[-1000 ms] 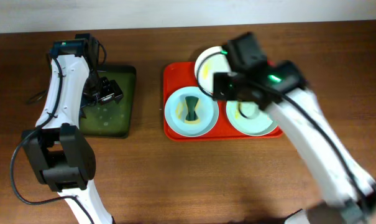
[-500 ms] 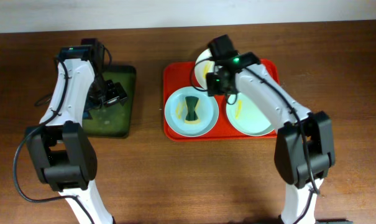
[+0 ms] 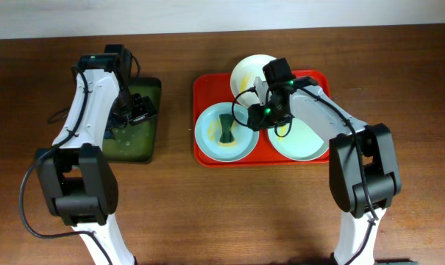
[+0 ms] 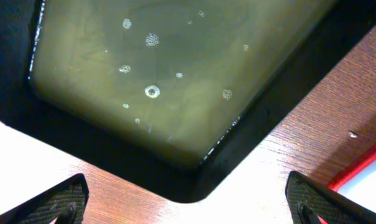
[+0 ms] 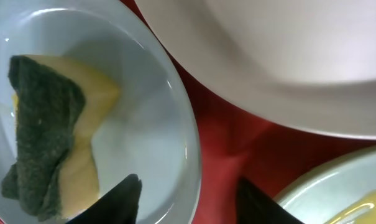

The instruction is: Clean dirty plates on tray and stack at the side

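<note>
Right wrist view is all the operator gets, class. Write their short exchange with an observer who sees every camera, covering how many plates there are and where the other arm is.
Operator: I see a sponge lying in a mint-blue plate. How many plates are on the tray?
Observer: Three on the red-orange tray: that one, a second mint-blue plate beside it, and a white plate overhanging the far rim.
Operator: Where is the other arm?
Observer: The left gripper is open and hangs over a dark green tray of murky liquid, set apart from the red-orange one.
</note>
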`<state>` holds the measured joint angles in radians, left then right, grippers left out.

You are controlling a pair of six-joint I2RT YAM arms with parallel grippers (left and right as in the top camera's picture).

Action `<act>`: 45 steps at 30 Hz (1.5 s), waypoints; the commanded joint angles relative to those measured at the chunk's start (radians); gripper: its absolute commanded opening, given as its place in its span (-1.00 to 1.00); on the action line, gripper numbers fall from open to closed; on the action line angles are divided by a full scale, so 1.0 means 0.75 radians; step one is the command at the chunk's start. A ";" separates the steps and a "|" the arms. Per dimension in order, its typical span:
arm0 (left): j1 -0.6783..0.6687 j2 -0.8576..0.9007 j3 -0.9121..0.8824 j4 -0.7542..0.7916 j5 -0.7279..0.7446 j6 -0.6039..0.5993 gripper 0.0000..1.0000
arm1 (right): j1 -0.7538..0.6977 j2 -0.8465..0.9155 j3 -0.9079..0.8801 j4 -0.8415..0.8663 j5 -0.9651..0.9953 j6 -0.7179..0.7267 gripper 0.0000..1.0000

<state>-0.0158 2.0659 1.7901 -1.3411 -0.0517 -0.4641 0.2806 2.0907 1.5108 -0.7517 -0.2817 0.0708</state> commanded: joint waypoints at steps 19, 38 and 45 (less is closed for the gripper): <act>-0.212 -0.031 -0.013 0.094 0.234 0.101 -0.47 | -0.002 -0.003 -0.163 0.111 0.002 0.076 -0.92; -0.508 -0.025 -0.332 0.696 0.434 -0.144 0.07 | -0.002 -0.003 -0.163 0.123 -0.043 0.077 -0.91; -0.566 -0.025 -0.334 0.771 0.396 -0.161 -0.10 | -0.002 -0.003 -0.163 0.126 -0.043 0.077 -0.91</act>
<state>-0.4267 2.0659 1.5478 -0.7807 0.2581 -0.5655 0.2764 2.0857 1.4094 -0.6533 -0.3172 0.1356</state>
